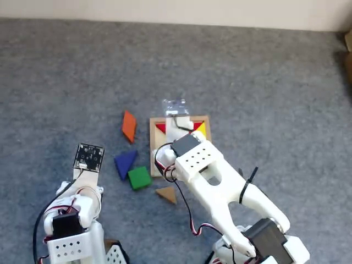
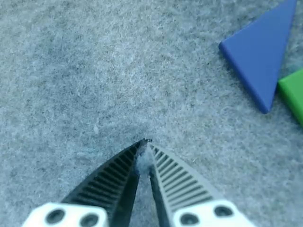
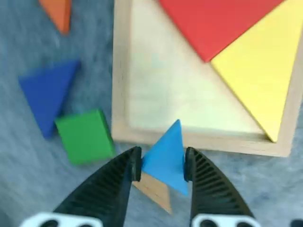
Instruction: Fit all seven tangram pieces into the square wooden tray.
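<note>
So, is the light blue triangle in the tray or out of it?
Out. The right gripper is shut on the light blue triangle, its tip over the rim of the tray, not lying on its floor.

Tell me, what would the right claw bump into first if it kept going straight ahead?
Probably the wooden tray's near rim, just ahead of the right gripper and its light blue triangle, though its height is unclear.

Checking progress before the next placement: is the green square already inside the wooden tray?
No, the green square lies outside the tray, past its wall, beside the dark blue triangle.
</note>
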